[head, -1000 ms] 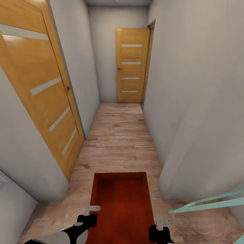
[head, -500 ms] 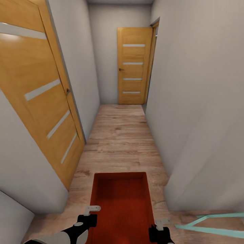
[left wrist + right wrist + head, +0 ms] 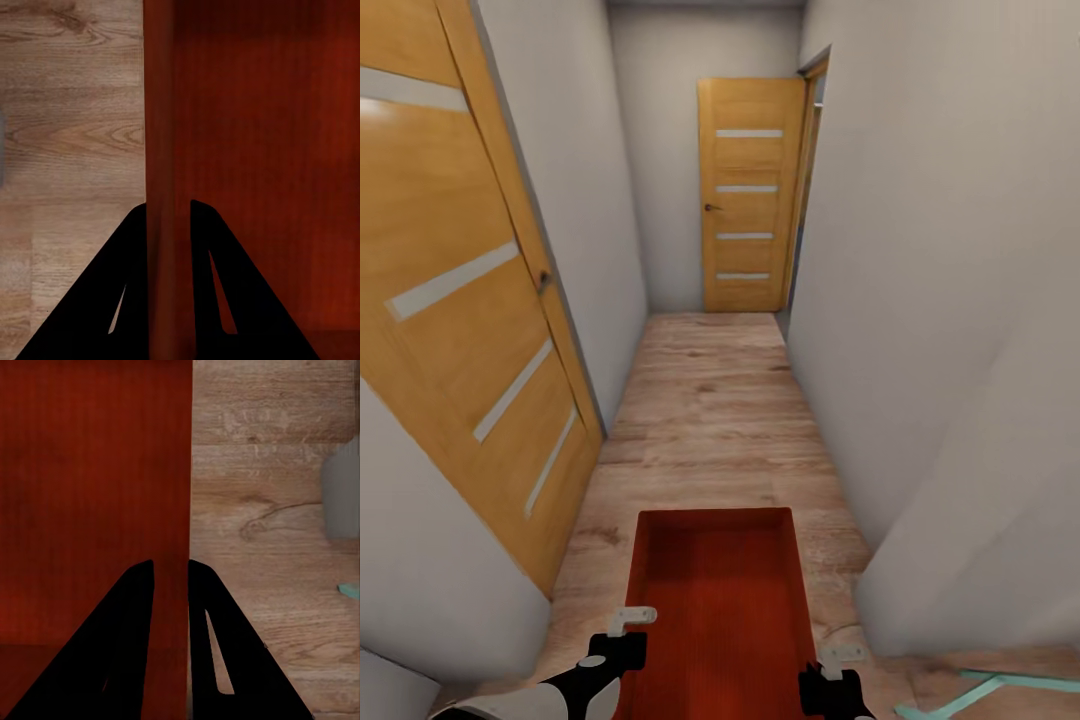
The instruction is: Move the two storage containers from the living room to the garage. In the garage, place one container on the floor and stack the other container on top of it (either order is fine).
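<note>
One orange-red storage container (image 3: 718,600) hangs in front of me above the wood-plank floor, held by both arms. My left gripper (image 3: 628,628) is shut on its left wall (image 3: 159,150), one black finger on each side of the wall. My right gripper (image 3: 838,668) is shut on the right wall (image 3: 184,472) in the same way. The ribbed bottom of the container (image 3: 262,150) shows in both wrist views. The second container is out of view.
I am in a narrow hallway with white walls. A wooden door (image 3: 460,300) stands on the left, another door (image 3: 748,195) at the far end beside an open doorway (image 3: 807,180). A wall corner (image 3: 880,580) juts close on the right, with teal bars (image 3: 980,685) low beside it.
The view has moved forward and turned slightly: the left door and right wall corner are nearer, the teal bars have slid toward the lower right edge. The container and grippers keep their place.
</note>
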Robot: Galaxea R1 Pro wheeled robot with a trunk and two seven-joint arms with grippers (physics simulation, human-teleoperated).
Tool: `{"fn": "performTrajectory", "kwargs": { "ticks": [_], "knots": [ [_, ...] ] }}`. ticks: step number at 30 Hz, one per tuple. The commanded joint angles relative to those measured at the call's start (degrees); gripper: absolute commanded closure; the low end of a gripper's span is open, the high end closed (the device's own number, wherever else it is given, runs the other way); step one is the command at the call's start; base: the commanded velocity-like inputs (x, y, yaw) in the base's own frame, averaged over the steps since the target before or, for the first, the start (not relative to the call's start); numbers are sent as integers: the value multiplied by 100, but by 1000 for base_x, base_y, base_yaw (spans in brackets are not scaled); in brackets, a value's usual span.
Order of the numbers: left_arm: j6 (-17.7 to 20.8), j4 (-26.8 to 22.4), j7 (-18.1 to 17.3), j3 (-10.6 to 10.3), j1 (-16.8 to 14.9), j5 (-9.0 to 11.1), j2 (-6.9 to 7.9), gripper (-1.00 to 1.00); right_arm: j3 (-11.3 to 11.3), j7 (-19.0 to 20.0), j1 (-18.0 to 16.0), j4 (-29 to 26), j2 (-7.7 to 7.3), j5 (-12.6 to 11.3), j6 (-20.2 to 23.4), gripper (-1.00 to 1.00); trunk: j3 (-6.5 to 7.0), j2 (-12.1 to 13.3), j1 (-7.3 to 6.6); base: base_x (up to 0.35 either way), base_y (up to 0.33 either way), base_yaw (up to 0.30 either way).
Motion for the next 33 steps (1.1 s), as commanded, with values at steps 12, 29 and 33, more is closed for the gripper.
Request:
{"fn": "performTrajectory", "kwargs": {
  "ticks": [12, 29, 33],
  "knots": [
    [-30, 11, 25, 115, -17, -55, 92, 100, 139, 111, 1, 21, -93, 171, -15, 100, -10, -11, 6, 314, 84, -34],
    [-34, 12, 30, 115, -18, -55, 92, 100, 139, 108, -1, 21, -93, 168, -15, 100, -10, -11, 6, 316, 36, 0],
    [-51, 13, 30, 108, -18, -55, 80, 100, 139, 106, -2, 23, -93, 168, -15, 100, -10, -11, 6, 318, 0, 0]
  ]
}}
